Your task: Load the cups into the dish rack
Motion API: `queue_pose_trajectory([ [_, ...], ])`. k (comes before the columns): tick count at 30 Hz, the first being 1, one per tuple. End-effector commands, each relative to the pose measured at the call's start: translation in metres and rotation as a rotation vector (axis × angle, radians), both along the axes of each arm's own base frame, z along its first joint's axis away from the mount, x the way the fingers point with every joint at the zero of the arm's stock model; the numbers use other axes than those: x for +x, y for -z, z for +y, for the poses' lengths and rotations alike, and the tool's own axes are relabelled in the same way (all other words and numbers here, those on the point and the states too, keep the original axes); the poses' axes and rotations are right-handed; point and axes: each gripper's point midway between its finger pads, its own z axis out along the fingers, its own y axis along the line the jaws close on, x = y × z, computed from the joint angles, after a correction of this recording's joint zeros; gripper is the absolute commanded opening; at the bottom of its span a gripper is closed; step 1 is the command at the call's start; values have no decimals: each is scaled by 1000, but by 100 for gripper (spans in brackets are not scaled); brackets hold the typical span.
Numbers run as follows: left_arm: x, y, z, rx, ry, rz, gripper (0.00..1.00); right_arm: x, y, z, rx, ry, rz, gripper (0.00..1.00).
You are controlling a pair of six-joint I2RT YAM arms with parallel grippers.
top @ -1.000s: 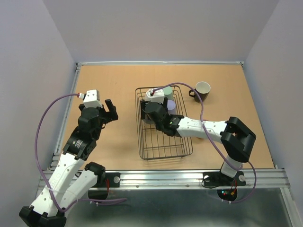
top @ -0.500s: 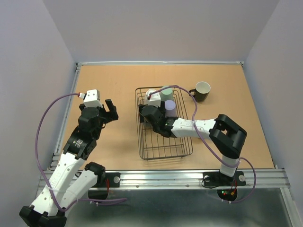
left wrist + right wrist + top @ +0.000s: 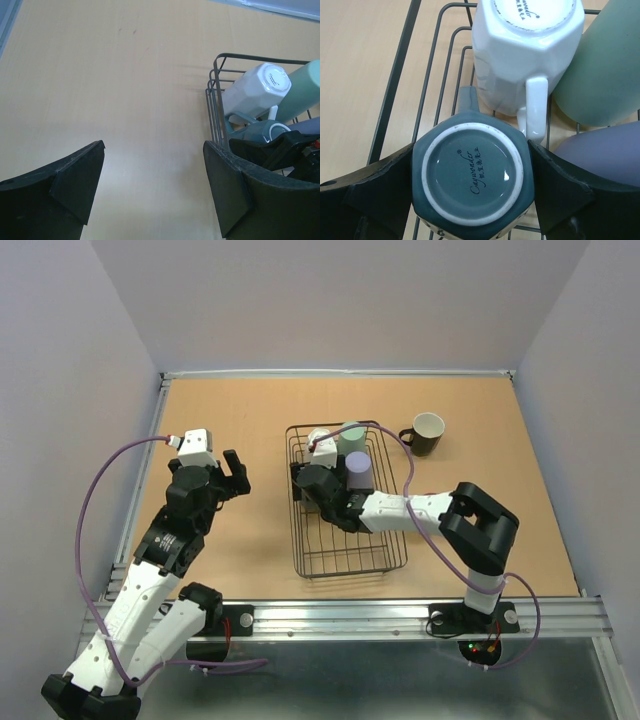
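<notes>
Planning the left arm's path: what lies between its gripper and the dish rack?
Only bare tabletop between left gripper and dish rack, seen in the top view.

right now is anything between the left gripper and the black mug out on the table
Yes. The dish rack sits between the left gripper and the black mug, holding the white mug, green tumbler and the right gripper shut on the grey mug.

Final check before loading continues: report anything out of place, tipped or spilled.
Nothing looks spilled or broken. Only the black mug is out of place: upright on the table, outside the dish rack by its far right corner. The right gripper holds the grey mug bottom-up inside.
</notes>
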Motion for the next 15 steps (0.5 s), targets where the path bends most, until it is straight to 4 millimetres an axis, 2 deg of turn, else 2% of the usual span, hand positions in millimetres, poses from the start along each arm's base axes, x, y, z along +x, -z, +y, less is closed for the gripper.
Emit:
queue_pose_trajectory([
  [1, 4, -5, 0, 0, 1, -34, 91, 1, -32, 23, 90, -10, -73, 67],
  [4, 4, -5, 0, 2, 2, -34, 91, -1, -34, 24, 86, -10, -77, 80],
  [6, 4, -6, 0, 1, 2, -36, 91, -1, -36, 23, 83, -1, -82, 93],
  [8, 4, -5, 0, 2, 2, -33, 91, -3, -39, 24, 80, -3, -87, 98],
  [15, 5, -5, 1, 4, -1, -33, 91, -10, -54, 25, 71, 1, -112, 100],
])
